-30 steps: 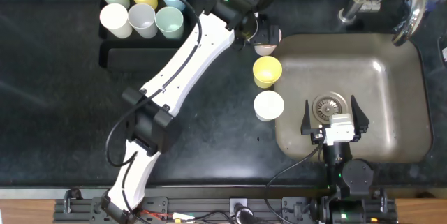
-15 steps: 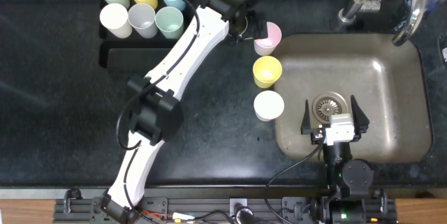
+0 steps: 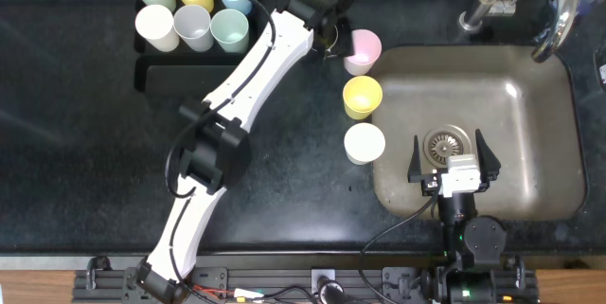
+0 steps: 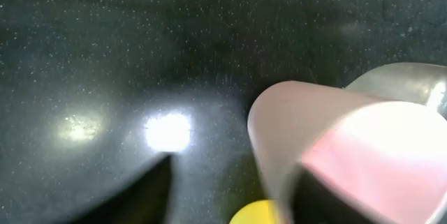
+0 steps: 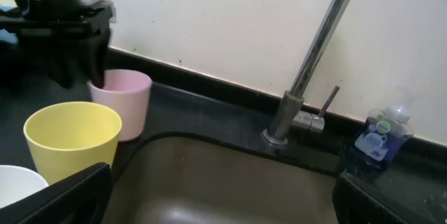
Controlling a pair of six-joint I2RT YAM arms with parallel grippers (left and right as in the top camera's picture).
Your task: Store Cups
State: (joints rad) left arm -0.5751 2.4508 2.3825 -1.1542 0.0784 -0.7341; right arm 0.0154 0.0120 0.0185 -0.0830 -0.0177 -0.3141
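A pink cup point(image 3: 364, 49) point(image 4: 363, 147) point(image 5: 126, 102) stands on the dark counter by the sink's far left corner. My left gripper point(image 3: 333, 37) point(image 5: 94, 56) is at its rim, closing on the cup wall, with one finger outside and one inside. A yellow cup point(image 3: 362, 96) point(image 5: 73, 140) and a white cup point(image 3: 364, 142) point(image 5: 17, 185) stand in a line nearer to me along the sink's left edge. Several cups point(image 3: 192, 10) sit upright in a black rack point(image 3: 142, 69) at the far left. My right gripper point(image 3: 452, 159) point(image 5: 223, 213) hangs open over the sink, holding nothing.
The steel sink point(image 3: 530, 105) fills the right side, with its drain point(image 3: 445, 141) under my right gripper. A faucet point(image 3: 492, 1) point(image 5: 307, 77) and a blue soap bottle point(image 5: 380, 137) stand behind it. Bare counter point(image 3: 76, 152) lies to the left.
My left gripper shifted down and left to the rim of the pink cup, so the cup's mouth now shows. The right arm stayed still.
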